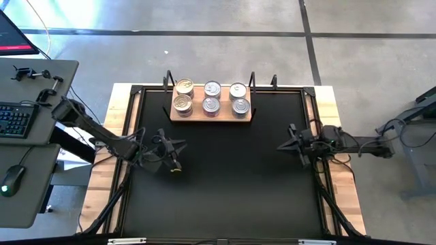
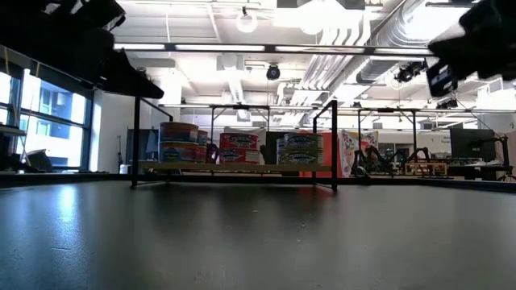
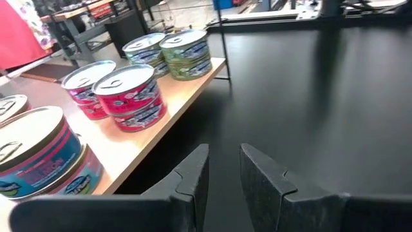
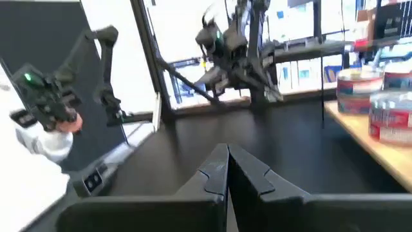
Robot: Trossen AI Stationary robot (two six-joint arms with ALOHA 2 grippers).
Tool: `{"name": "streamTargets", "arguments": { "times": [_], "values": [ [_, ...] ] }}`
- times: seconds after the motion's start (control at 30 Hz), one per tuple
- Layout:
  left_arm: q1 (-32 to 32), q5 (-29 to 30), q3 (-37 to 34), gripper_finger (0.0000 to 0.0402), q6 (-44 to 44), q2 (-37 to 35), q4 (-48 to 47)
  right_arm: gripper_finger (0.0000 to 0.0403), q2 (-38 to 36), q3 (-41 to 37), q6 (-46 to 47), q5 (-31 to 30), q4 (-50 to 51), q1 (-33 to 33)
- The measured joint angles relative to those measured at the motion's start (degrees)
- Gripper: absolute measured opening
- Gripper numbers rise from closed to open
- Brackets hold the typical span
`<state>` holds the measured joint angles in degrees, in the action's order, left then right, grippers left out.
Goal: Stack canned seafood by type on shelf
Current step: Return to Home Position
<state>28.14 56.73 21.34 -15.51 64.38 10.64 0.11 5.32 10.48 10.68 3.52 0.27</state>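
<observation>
All canned seafood (image 1: pixel 211 105) sits on the shelf (image 1: pixel 204 118), the wooden board at the far edge of the black mat (image 1: pixel 225 190): three columns across, two rows deep. The low view shows the front piles two tins high. They're grouped by label as far as I can read: in the left wrist view, a green and a teal pile at the far end, red piles mid-board, blue-and-pink nearest. In the high view the left column has gold lids, the others silver. Like on like puts flat lid under matching base, so the piles sit square; none looks tilted. I see no tin off the shelf. The left gripper (image 3: pixel 224 154) hangs over the mat in front of the shelf's left end, fingers slightly parted, empty. The right gripper (image 4: pixel 227 153) is over the mat's right side, well apart from the shelf, clenched on nothing. I judge the stacking finished; the arms are off the board so nothing gets knocked, with only parking left.
</observation>
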Motion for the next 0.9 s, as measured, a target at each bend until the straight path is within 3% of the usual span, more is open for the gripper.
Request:
{"name": "streamTargets", "arguments": {
  "times": [0.1, 0.2, 0.33, 0.47, 0.73, 0.9],
  "values": [
    [-1.6, -0.3, 0.0, 0.0076, -0.7, 0.0, 0.2, 0.0, 0.8, -3.8, -0.3, -0.1, -4.5, 0.0],
    [-4.1, -4.6, -0.1, 0.0076, -1.4, 0.0, 3.2, 0.0, 1.0, -4.7, -0.3, -0.5, -5.9, 0.1],
    [-8.3, -13.5, -0.1, 0.0076, 4.4, 0.0, 10.5, 0.0, 1.0, -4.7, -2.9, 0.3, -7.7, 0.1],
    [-11.9, -15.2, -0.1, 0.0076, 11.2, -1.8, 15.5, 0.0, 1.4, -4.7, -4.5, -1.2, -5.9, 0.1],
    [-21.9, -30.0, -4.0, 0.0076, 13.1, -13.1, 13.1, 0.0, 1.5, -4.7, -4.5, -1.4, -5.9, 0.1],
    [-25.1, -32.1, -9.8, 0.0076, 10.4, -22.8, 13.2, 0.0, 1.4, -4.7, -4.5, -1.4, -5.9, 0.1]
  ]
}}
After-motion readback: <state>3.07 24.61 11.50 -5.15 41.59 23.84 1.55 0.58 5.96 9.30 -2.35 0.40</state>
